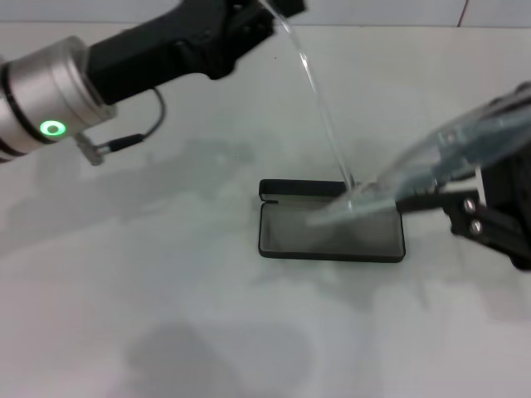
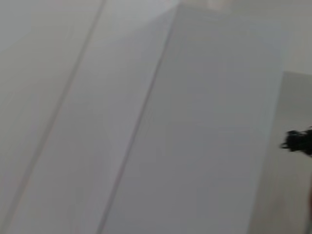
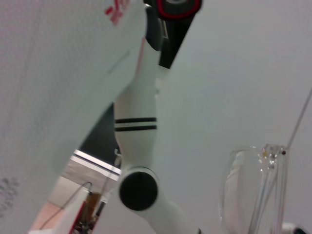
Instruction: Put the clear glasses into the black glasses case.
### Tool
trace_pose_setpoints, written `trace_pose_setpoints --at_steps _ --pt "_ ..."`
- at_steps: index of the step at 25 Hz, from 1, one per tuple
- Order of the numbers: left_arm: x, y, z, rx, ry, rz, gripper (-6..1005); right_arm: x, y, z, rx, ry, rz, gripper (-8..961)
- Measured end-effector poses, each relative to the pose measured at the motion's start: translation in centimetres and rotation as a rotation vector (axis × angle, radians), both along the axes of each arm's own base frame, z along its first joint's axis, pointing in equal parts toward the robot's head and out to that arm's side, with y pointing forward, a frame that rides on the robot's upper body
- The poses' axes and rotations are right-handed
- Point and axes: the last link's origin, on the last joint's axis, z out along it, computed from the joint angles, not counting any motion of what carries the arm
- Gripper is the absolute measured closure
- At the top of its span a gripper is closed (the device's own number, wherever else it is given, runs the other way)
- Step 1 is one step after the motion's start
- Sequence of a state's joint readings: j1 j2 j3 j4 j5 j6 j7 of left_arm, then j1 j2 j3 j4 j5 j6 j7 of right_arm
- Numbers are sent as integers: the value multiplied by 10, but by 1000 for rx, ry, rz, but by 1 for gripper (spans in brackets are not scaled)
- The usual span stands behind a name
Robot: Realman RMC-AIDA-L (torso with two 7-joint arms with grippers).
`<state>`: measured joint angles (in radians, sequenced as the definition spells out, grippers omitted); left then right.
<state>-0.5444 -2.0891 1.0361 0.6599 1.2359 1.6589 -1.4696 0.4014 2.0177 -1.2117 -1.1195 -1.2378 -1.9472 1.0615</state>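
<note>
Clear glasses [image 1: 465, 145] pinched by right gripper [image 1: 465, 186] over open black glasses case [image 1: 332, 232], left gripper [image 1: 274, 12] pinching 1 arm, bare table [image 1: 124, 315] around.

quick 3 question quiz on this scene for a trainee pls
1. True or false: the black glasses case lies shut on the table.
2. Which grippers hold the clear glasses? A) left only B) right only C) both
3. Fill in: the glasses are ___ the case, not yet lying inside.

Key: 1 false, it is open. 2 C: left gripper holds one clear arm, right gripper the lens end. 3 above.
</note>
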Motion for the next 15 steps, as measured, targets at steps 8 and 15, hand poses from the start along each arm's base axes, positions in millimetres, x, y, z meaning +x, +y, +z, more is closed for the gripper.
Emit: trace_pose_setpoints --at_steps 8,15 --pt "20 -6 -8 -54 -31 -89 891 -3 22 -11 -24 -12 -42 897" --pt "23 -11 -7 -65 -43 -130 891 2 27 -16 -6 -31 -91 897"
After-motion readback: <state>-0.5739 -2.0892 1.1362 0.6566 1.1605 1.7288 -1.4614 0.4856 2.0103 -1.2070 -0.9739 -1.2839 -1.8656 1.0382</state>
